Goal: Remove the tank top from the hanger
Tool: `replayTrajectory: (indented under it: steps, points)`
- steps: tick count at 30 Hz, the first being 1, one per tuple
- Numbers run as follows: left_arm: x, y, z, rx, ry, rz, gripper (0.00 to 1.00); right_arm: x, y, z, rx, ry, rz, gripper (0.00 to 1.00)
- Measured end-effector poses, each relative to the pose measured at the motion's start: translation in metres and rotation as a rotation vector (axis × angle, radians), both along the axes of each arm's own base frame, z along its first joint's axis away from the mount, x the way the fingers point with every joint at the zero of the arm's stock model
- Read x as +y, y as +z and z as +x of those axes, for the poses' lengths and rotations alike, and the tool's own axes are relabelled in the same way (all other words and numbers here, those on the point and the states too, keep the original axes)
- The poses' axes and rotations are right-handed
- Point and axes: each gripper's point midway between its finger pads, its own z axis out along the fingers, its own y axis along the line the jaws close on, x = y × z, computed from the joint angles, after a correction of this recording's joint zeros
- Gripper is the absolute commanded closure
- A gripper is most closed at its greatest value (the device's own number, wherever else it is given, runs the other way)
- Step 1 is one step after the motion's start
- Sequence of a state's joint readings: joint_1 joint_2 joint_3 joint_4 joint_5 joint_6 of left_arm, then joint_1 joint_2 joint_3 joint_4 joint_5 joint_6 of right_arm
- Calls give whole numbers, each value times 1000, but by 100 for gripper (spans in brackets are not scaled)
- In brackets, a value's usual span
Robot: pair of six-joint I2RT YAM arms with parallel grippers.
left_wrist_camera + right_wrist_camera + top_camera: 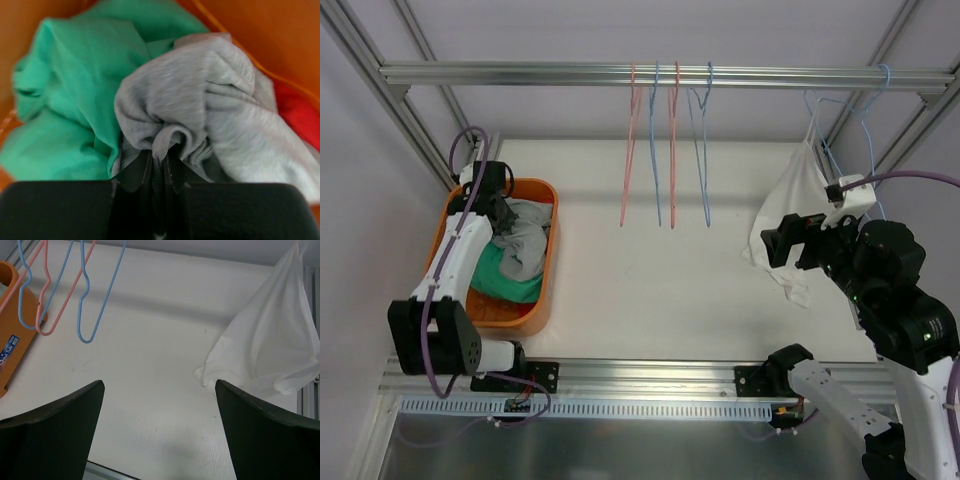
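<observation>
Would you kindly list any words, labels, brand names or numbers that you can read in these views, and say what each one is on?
blue sticker on the side of the orange basket, right wrist view: white lettering, too small and tilted to read.
Nothing else in any of the three views carries legible text, numbers or signs.

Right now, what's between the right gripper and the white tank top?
Only bare table. In the right wrist view the open right gripper faces it, and the tank top hangs ahead to the right, with nothing in the gap.
</observation>
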State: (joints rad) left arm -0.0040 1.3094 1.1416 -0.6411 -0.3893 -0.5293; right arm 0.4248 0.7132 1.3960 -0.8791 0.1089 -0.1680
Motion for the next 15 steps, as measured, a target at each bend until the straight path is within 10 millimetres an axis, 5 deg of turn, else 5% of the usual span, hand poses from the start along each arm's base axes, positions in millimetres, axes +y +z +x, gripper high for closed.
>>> replayTrajectory:
  steps: [4,10,14,15]
  points:
    - [2,-52,14,96,46,-79,100,6,-5,4,12,21,4,1]
    - [-2,-54,26,32,45,-108,96,6,-8,9,16,13,-8,1]
    - [-6,-19,11,-55,20,-115,35,5,-9,17,44,-2,-42,1]
    - [-7,-2,5,-97,9,-115,9,5,-7,20,45,-4,-51,1]
